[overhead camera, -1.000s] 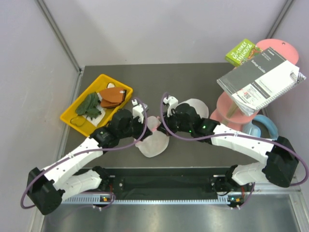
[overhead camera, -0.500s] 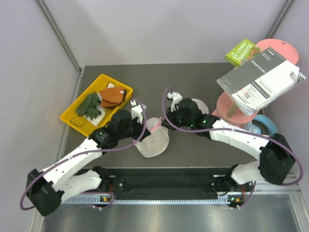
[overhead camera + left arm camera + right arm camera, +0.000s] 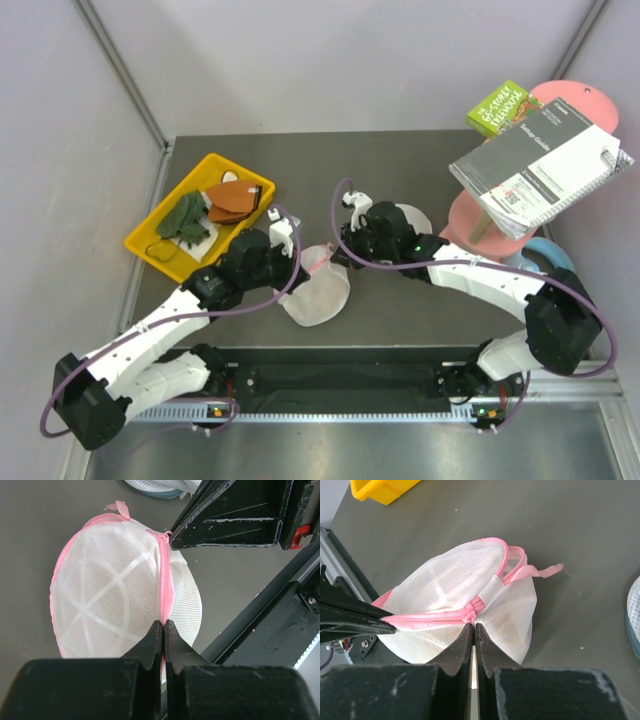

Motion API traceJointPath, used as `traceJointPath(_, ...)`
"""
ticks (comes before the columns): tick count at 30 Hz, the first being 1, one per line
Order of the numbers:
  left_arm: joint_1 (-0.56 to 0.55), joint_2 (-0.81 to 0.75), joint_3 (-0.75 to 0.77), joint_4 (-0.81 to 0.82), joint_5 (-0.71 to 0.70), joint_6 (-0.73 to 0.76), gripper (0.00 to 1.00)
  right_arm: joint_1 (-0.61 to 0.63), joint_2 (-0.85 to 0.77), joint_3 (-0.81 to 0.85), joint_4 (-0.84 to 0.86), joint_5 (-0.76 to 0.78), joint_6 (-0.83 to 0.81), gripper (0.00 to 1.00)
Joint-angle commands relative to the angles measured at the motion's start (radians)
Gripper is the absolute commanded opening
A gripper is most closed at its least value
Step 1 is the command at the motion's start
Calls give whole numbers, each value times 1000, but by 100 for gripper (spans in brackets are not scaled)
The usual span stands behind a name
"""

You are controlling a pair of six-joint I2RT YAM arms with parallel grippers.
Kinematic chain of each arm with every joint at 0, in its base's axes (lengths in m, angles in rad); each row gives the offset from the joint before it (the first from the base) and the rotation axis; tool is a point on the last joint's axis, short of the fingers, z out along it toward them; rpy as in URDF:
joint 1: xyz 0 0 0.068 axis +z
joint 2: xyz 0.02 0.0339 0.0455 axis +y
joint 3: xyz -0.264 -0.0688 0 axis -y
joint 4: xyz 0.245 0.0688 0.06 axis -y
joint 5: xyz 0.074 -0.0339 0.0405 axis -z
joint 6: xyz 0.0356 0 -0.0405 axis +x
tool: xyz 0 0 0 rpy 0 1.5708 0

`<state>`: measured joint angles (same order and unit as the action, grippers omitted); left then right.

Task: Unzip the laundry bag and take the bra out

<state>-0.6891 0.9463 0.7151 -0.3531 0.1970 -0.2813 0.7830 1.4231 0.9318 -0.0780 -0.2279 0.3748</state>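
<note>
The laundry bag (image 3: 316, 296), a white mesh dome with a pink rim, hangs between my two grippers near the table's front middle. My left gripper (image 3: 300, 262) is shut on the bag's pink zipper seam (image 3: 163, 592), as the left wrist view (image 3: 164, 625) shows. My right gripper (image 3: 338, 248) is shut on the pink zipper pull (image 3: 472, 614) at the seam's other end, seen in the right wrist view (image 3: 473, 626). The zipper line (image 3: 425, 618) looks closed and taut. A pink loop (image 3: 532, 572) sticks out of the bag. The bra is hidden.
A yellow tray (image 3: 150, 250) at the left holds reddish-brown pieces (image 3: 232, 200) and dark green cloth (image 3: 185, 218). A plain white dome (image 3: 410, 218) lies behind the right gripper. A pink stand (image 3: 478, 228) with booklets (image 3: 540, 160) and a blue object (image 3: 550, 262) stand at the right.
The right gripper has shifted a little and is now lower. The bag's shape has changed slightly between them. The left arm has barely moved.
</note>
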Motion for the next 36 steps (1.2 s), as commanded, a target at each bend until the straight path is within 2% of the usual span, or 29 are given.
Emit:
traceJointPath(1, -6, -21, -9, -11, 39, -15, 0, -41, -1, 13, -9, 75, -37, 0)
traceJointPath(2, -9, -20, -11, -6, 26, -24, 15, -41, -12, 9, -17, 76, -37, 0)
traceJointPath(5, -16, -20, -22, 22, -27, -55, 42, -39, -42, -19, -42, 96, -33, 0)
traceJointPath(6, -16, -23, -22, 29, -42, -64, 55, -36, -52, -27, -49, 102, -30, 0)
traceJointPath(8, -16, -29, -17, 43, -106, -91, 63, -30, -76, -47, -80, 124, -31, 2)
traceJointPath(9, -16, -41, -17, 45, -146, -99, 71, -22, -87, -53, -88, 128, -31, 4)
traceJointPath(10, -16, -50, -10, 34, -189, -126, 73, -19, -93, -60, -97, 133, -30, 12)
traceJointPath(11, -16, -56, -9, 25, -335, -148, 75, -16, -110, -65, -117, 136, -31, 18)
traceJointPath(12, -15, -75, -8, 14, -403, -201, 78, -13, -118, -67, -127, 137, -33, 26)
traceJointPath(13, -15, -84, -8, -3, -460, -225, 80, -10, -127, -68, -138, 142, -36, 40)
traceJointPath(14, -13, -93, -11, -27, -555, -246, 81, -7, -145, -67, -155, 145, -36, 48)
traceJointPath(15, -13, -110, -16, -41, -580, -289, 81, -2, -154, -65, -163, 150, -42, 62)
traceJointPath(18, -12, -127, -45, -61, -581, -360, 83, 5, -190, -42, -203, 176, -56, 75)
traceJointPath(24, -12, -130, -150, -31, -461, -487, 83, 28, -201, 50, -209, 199, -146, 82)
traceJointPath(32, -12, -159, -207, 31, -384, -550, 79, 108, -24, 191, -146, 165, -299, 83)
traceJointPath(36, -12, -167, -242, 72, -346, -571, 73, 157, 77, 261, -115, 133, -369, 83)
